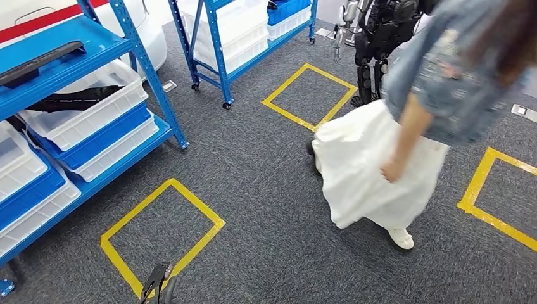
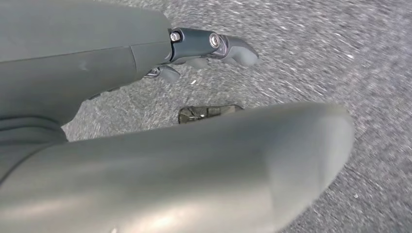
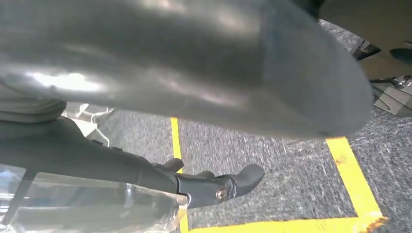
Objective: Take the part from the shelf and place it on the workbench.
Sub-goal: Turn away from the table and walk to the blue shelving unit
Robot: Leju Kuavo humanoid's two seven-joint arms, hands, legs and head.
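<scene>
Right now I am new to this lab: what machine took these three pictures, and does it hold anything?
A walking, human-shaped robot took them. The wide picture looks down from its head: blue shelves with white bins, yellow tape squares on grey carpet, a person passing. The other two come from cameras at its wrists, looking past each hand at the floor. The left hand seems to hold nothing. Something like clear plastic lies against the right hand; whether it is gripped I cannot tell.

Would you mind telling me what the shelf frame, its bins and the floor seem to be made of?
Shelf frame: likely painted metal, glossy blue, slim angled posts.
Bins: probably plastic, smooth white and blue with moulded rims.
Floor: looks like grey carpet, speckled matte weave, with yellow tape squares.
</scene>
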